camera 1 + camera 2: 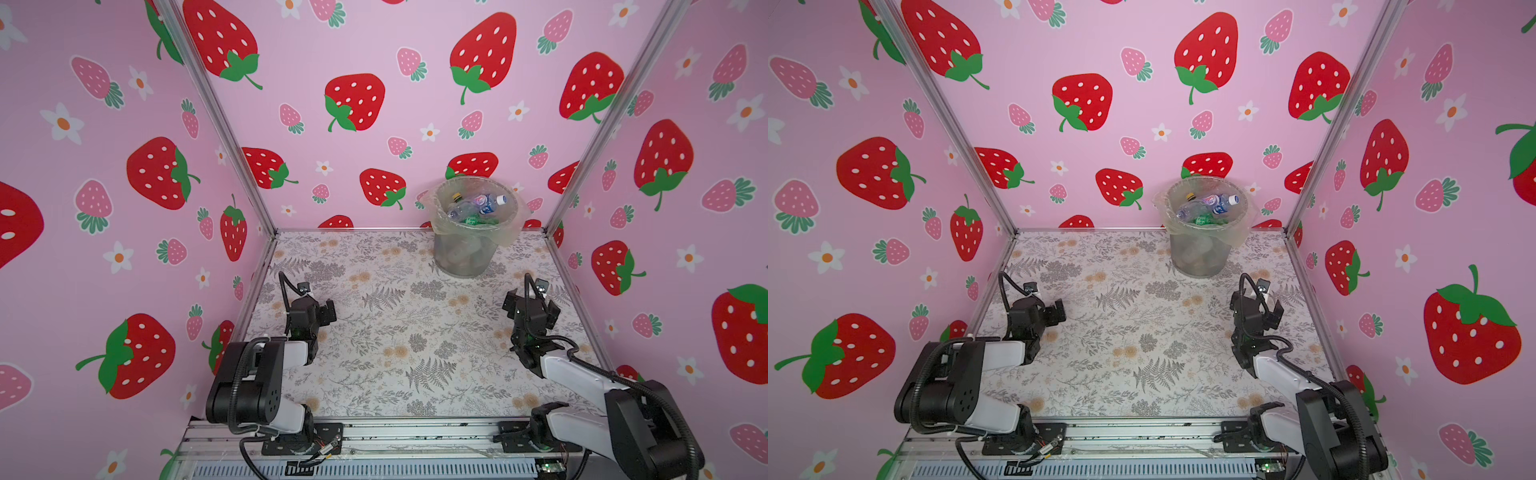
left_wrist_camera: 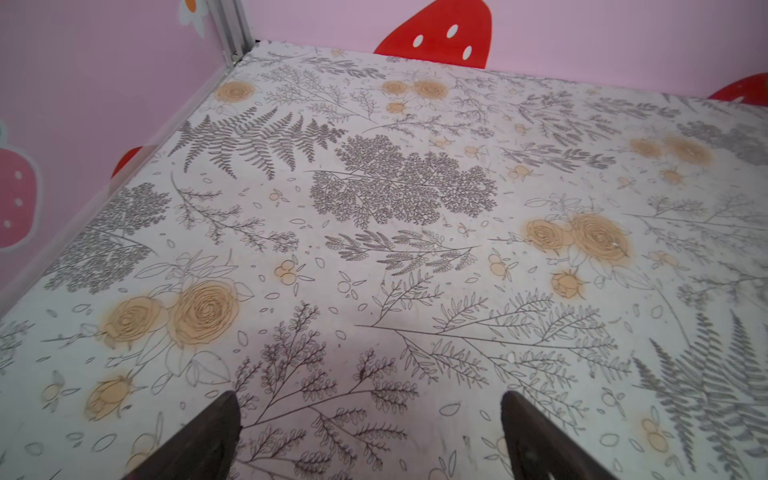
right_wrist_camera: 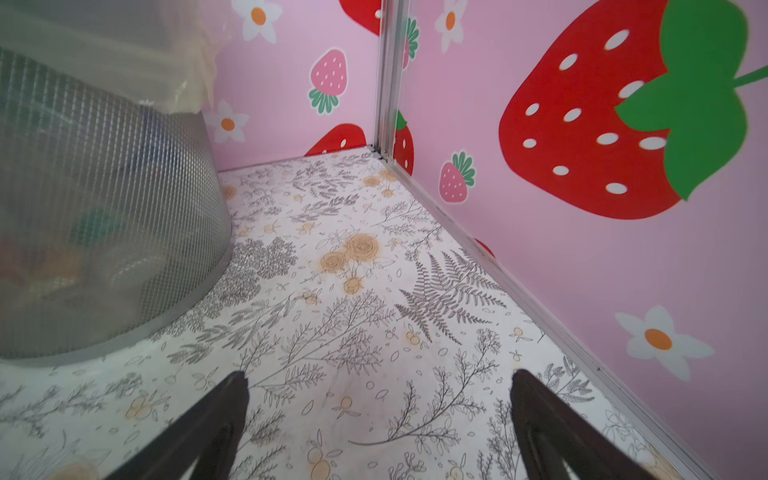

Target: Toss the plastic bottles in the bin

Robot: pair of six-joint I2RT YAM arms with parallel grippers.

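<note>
Left gripper [image 2: 370,399] jaws spread wide, empty | right gripper [image 3: 379,376] likewise wide, nothing held | plastic bottles [image 1: 478,205] heaped inside bin [image 1: 465,257] — back right of floral table [image 1: 395,353] | 0 bottles visible on table — task looks finished.

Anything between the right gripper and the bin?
Nothing visible: only bare tabletop separates the open right gripper from the bin. The plastic bottles seen in both top views already lie inside it.

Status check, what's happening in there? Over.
Left gripper open, empty. Right gripper open, empty. Bottles in the bin. Nothing in the way.
</note>
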